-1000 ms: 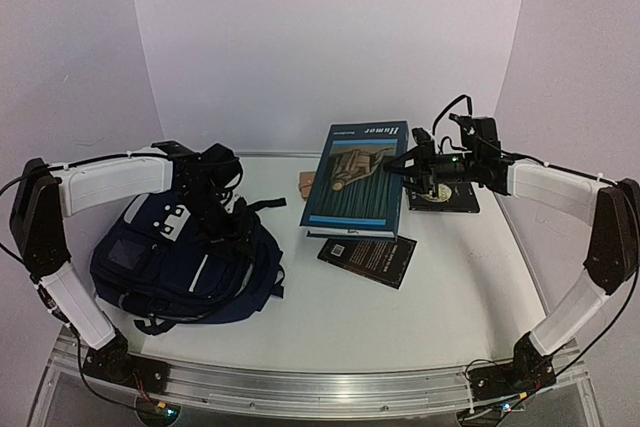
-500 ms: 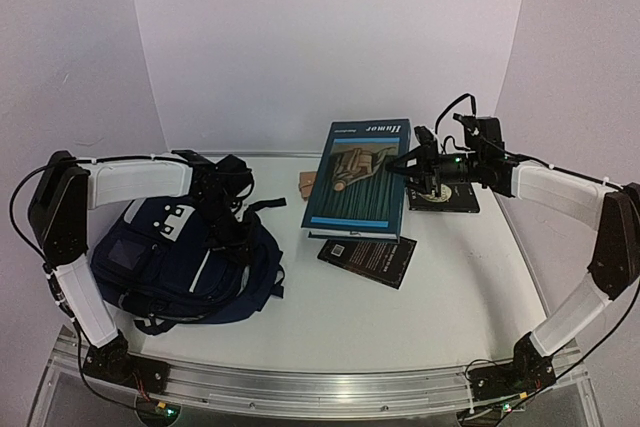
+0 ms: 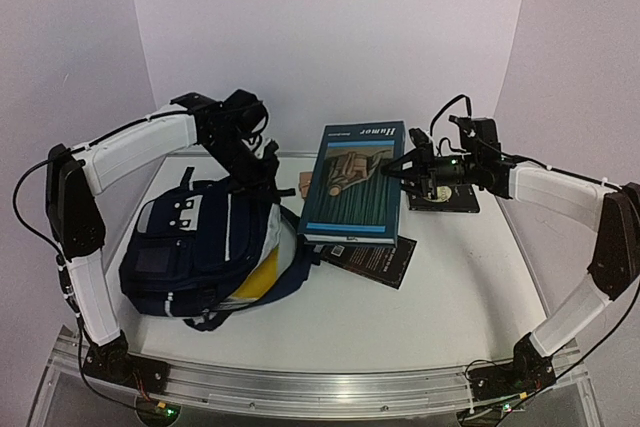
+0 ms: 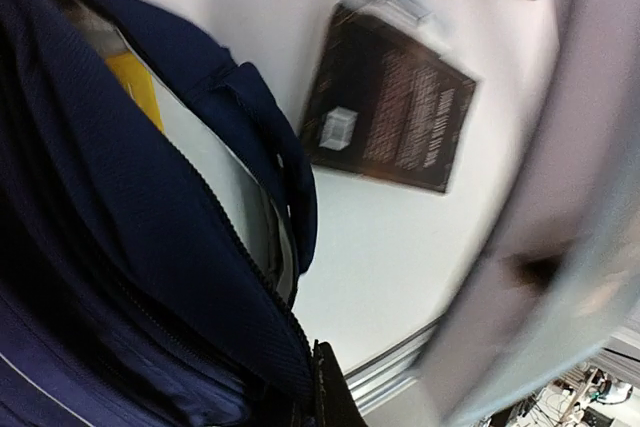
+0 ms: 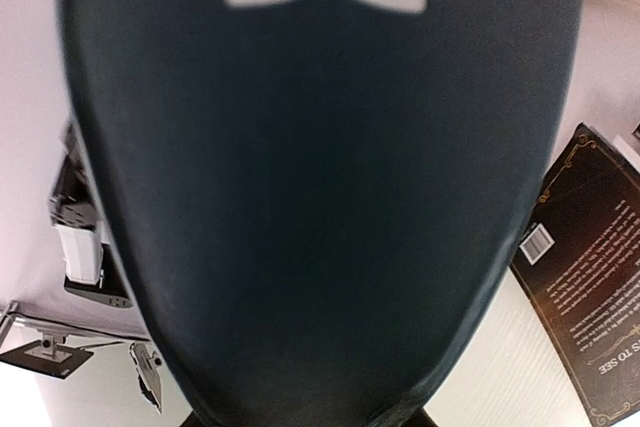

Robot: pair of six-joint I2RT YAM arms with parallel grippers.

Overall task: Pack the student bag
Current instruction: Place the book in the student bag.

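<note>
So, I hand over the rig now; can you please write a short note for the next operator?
Left claw: shut on the mouth edge of the student bag, holding it open.
Right claw: shut on the teal book, held tilted above the table.
Done: bag open; something yellow shows inside.
To do: put in the teal book, then likely the black book lying on the table.

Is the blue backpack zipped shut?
No, the backpack gapes open, and a yellow item shows inside.
</note>
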